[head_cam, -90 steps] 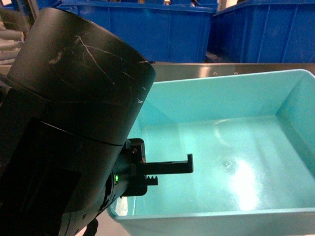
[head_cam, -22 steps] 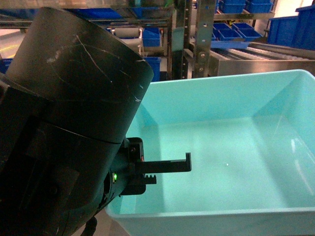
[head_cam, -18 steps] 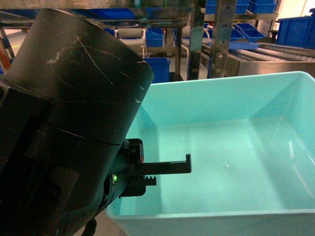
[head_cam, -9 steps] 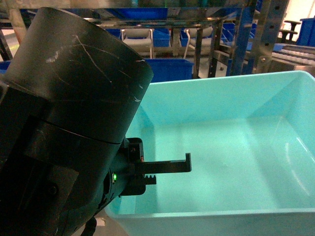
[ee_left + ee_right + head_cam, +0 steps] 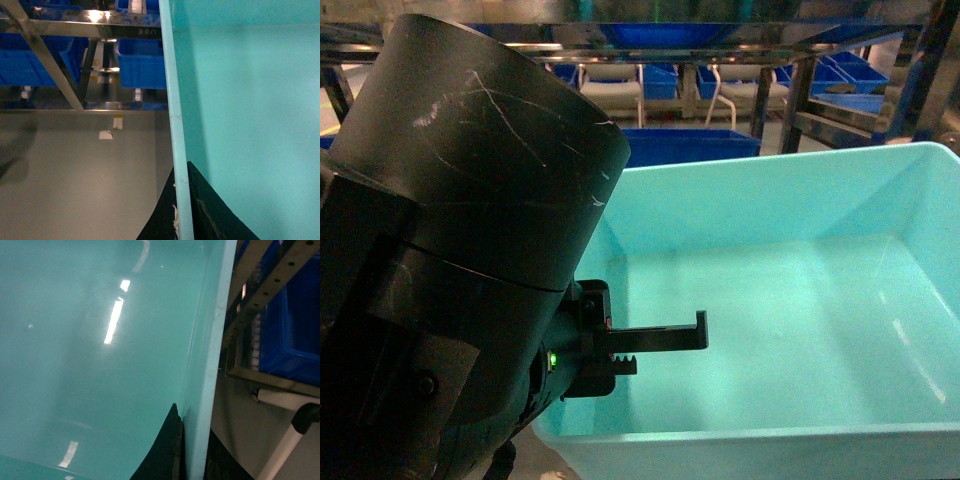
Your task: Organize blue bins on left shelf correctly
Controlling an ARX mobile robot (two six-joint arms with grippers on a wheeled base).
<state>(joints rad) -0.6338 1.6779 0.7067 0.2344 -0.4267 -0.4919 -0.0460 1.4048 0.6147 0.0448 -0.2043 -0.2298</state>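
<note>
Left gripper and right gripper each pinch the turquoise bin rim; background racking has shifted, apparently turning toward shelf

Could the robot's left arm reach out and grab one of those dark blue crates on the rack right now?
Probably not. The left gripper is clamped over the side wall of the turquoise bin, a finger on each side. The dark blue crate sits beyond, on the steel rack.
</note>
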